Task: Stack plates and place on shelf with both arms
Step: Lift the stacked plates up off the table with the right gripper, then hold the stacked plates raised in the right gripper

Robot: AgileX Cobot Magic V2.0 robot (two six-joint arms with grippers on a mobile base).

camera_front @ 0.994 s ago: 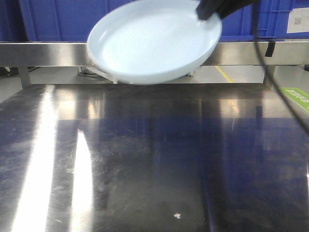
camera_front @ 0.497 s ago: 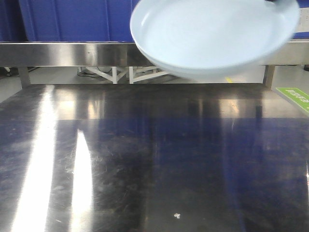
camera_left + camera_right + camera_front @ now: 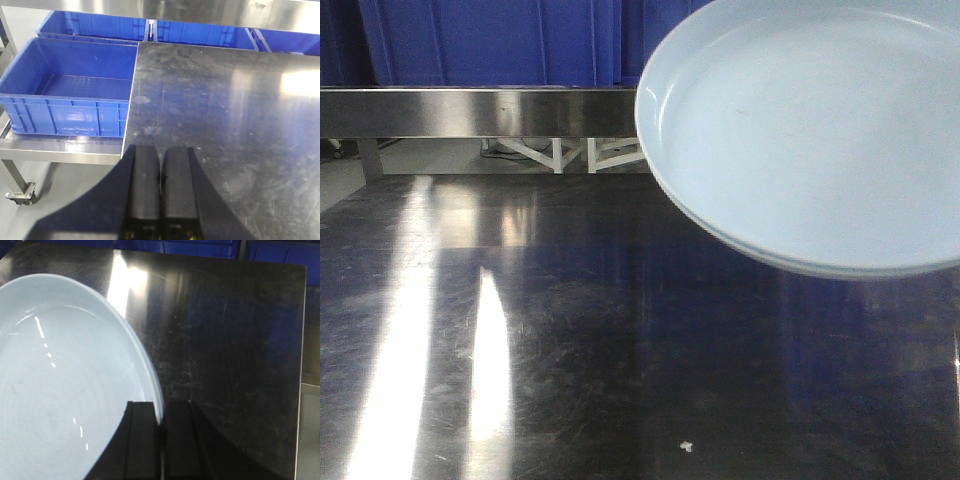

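Note:
A pale bluish-white plate hangs tilted in the air at the upper right of the front view, above the steel table. Two rim lines show along its lower edge, as of two stacked plates. In the right wrist view the plate fills the left side. My right gripper is shut on its rim, one finger inside the dish and one outside. My left gripper is shut and empty, low over the table's left front edge. Neither arm shows in the front view.
A steel shelf rail runs behind the table, with blue crates on it. In the left wrist view a large open blue crate sits on a lower rack left of the table, with more blue crates beyond.
The plate has moved right and toward the camera, growing larger in the front view. The right gripper that showed at its top rim has left that view.

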